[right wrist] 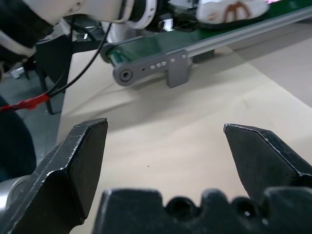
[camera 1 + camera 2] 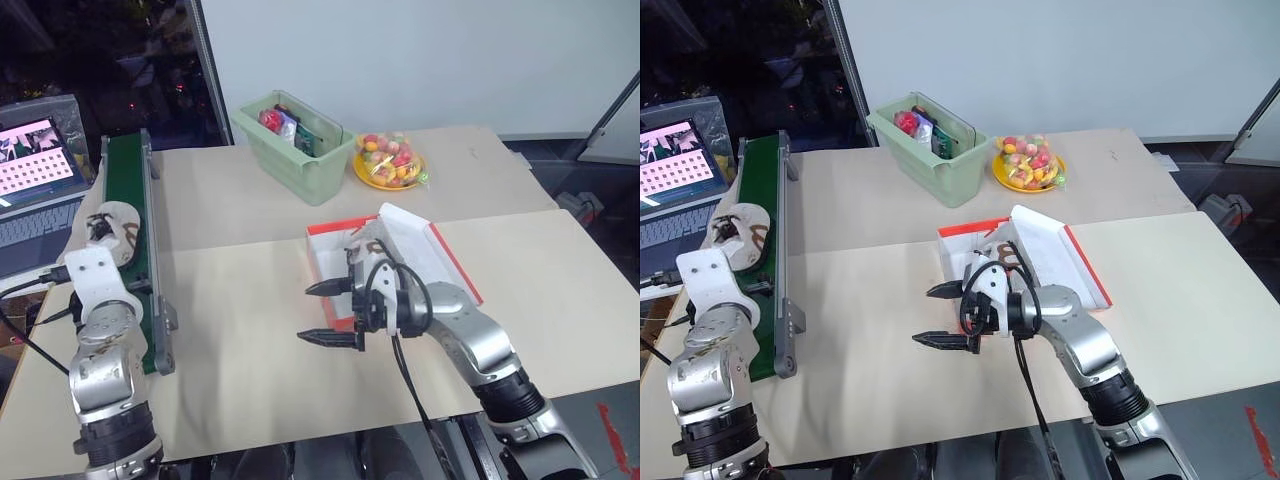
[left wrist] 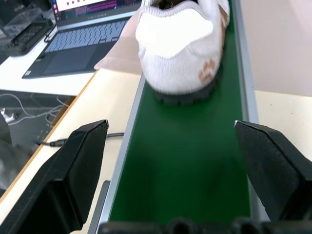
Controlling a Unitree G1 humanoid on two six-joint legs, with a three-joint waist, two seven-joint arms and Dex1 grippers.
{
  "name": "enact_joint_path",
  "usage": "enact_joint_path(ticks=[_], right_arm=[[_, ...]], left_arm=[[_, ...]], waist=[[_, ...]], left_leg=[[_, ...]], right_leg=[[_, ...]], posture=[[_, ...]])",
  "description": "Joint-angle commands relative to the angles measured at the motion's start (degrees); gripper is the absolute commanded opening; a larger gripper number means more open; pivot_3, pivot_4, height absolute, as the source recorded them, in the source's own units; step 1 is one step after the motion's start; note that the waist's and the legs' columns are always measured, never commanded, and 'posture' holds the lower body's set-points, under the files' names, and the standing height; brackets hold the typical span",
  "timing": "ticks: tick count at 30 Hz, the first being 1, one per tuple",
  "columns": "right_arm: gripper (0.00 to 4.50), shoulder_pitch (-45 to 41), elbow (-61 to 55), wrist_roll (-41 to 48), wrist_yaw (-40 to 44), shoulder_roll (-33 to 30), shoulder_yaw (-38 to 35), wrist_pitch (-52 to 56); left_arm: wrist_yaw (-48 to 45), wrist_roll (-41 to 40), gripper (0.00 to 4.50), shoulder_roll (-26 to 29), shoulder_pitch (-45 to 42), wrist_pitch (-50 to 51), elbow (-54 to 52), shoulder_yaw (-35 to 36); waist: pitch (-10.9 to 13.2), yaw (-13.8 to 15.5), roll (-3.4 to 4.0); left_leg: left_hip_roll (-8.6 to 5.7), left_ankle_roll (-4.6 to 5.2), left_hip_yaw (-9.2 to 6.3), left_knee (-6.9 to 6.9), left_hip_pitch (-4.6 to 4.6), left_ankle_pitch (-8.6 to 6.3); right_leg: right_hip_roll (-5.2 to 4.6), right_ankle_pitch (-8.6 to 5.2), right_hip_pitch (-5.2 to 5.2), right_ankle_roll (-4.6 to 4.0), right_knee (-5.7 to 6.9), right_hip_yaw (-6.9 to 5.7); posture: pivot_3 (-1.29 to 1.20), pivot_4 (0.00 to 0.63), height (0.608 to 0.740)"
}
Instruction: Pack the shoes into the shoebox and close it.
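1. Shoe (image 3: 180,44) is lying on the green conveyor belt (image 3: 190,161) at the table's left edge. White knit-looking upper, rounded toe, brownish marks on the side, dark rubbery sole. Nothing is gripping it.
2. Left gripper (image 3: 178,168) is hovering over the belt just short of the shoe w/ black wedge-shaped fingers (image 3: 80,165) spread wide, empty, not touching the shoe.
3. Belt is running as a long narrow strip, matte green, between grey metal side rails; a grey bracket w/ small holes (image 1: 173,68) is hanging at its near end.
4. Shoebox (image 2: 390,262) is sitting open near the table's middle: red-orange cardboard outside, plain white inside, rectangular, lid tilting up toward the back. Something pale w/ dark loops is lying inside near the left end; looks like the 2nd shoe, but the right arm is covering most of it, so can't say for sure.
5. Right gripper (image 2: 330,313) is hanging over the bare table just left of the box front, pointing left, black tapered fingers wide apart, holding nothing.
6. Table (image 2: 250,350) is showing a smooth beige top, two slabs w/ a seam.
7. Behind the box: pale green plastic bin (image 2: 295,150), boxy, w/ mixed items; yellow plate (image 2: 388,170) w/ a clear bag of small round colourful pieces.
8. Laptop (image 2: 35,195) is sitting open left of the belt, screen lit.
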Motion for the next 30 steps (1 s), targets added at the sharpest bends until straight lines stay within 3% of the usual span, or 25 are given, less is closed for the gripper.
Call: enact_joint_path(ticks=[1, 9, 12, 13, 16, 21, 24, 27, 30], right_arm=[[4.50, -1.31, -2.68, 2.04, -0.45, 0.52, -1.88, 0.82], [4.50, -2.17, -3.05, 3.14, -1.07, 0.63, -2.48, 1.77], [4.50, -2.82, -3.22, 3.78, -1.66, 0.98, -2.85, 2.28], [4.50, -2.98, -3.17, 3.79, -1.78, 1.06, -2.91, 2.31], [4.50, -3.38, -2.78, 3.74, -2.12, 1.46, -3.26, 2.46], [4.50, -4.37, -1.69, 3.57, -3.78, 2.58, -4.14, 3.05], [4.50, -5.53, -0.44, 4.05, -5.71, 3.95, -5.31, 4.08], [4.50, -8.74, 2.94, 6.11, -11.50, 7.18, -8.78, 9.96], [4.50, -14.72, 10.11, 14.62, -21.84, 12.90, -18.74, 23.18]], left_arm=[[0.46, -0.01, 4.42, -0.20, -0.21, 0.33, -0.49, 1.26], [0.23, -1.34, 4.42, -1.39, -1.50, 0.99, -1.06, 2.50], [0.04, -1.97, 3.71, -1.57, -1.97, 1.00, -1.47, 2.90], [0.13, -2.04, 3.24, -1.56, -2.11, 1.15, -1.49, 2.97], [0.46, -2.23, 2.38, -1.50, -2.71, 1.67, -1.39, 3.11], [1.17, -1.11, 2.38, -0.83, -3.58, -0.61, -2.12, 1.79], [1.58, 4.04, 2.38, 3.24, -2.56, -7.41, -3.24, -3.31], [1.29, 10.23, 2.38, 8.05, -2.02, -17.20, -5.22, -10.22], [-1.20, 10.71, 2.38, 8.48, -3.57, -24.22, -6.79, -15.42]], waist=[[0.00, 0.05, 0.00], [0.00, 0.18, -0.01], [0.00, 0.27, -0.01], [0.00, 0.32, -0.01], [0.00, 0.38, -0.01], [0.00, 0.40, -0.01], [0.05, 0.40, -0.12], [0.10, 0.30, -0.24], [0.10, 0.50, -0.23]], left_leg=[[0.00, 0.00, 0.00, 0.00, 0.00, 0.00], [0.00, -0.01, 0.00, 0.00, 0.00, -0.01], [0.00, -0.01, 0.00, 0.00, 0.00, -0.01], [0.01, -0.01, 0.00, 0.00, 0.00, -0.01], [0.00, -0.01, 0.00, 0.00, 0.00, -0.01], [0.00, -0.01, 0.00, 0.00, -0.01, -0.01], [0.00, -0.02, 0.00, 0.00, -0.02, -0.02], [0.03, -0.05, 0.00, -0.02, -0.06, -0.03], [-0.01, -0.06, 0.01, -0.04, -0.07, -0.03]], right_leg=[[0.00, 0.00, 0.00, 0.00, 0.00, 0.00], [0.00, 0.00, 0.00, 0.00, -0.02, 0.00], [0.00, 0.00, 0.00, 0.00, -0.02, 0.00], [0.00, 0.00, 0.00, 0.00, -0.01, -0.01], [0.00, 0.00, 0.01, 0.00, -0.01, -0.01], [0.00, 0.00, 0.00, 0.00, -0.01, -0.01], [0.00, 0.00, -0.03, 0.00, -0.02, 0.00], [0.02, 0.02, -0.12, -0.03, 0.01, 0.02], [-0.03, 0.03, -0.12, -0.05, -0.02, 0.08]], posture=[[0.00, 0.150, 0.740], [0.00, 0.150, 0.740], [0.00, 0.150, 0.740], [0.00, 0.150, 0.740], [0.00, 0.150, 0.740], [0.00, 0.150, 0.740], [0.00, 0.150, 0.740], [0.00, 0.150, 0.740], [0.00, 0.150, 0.740]])
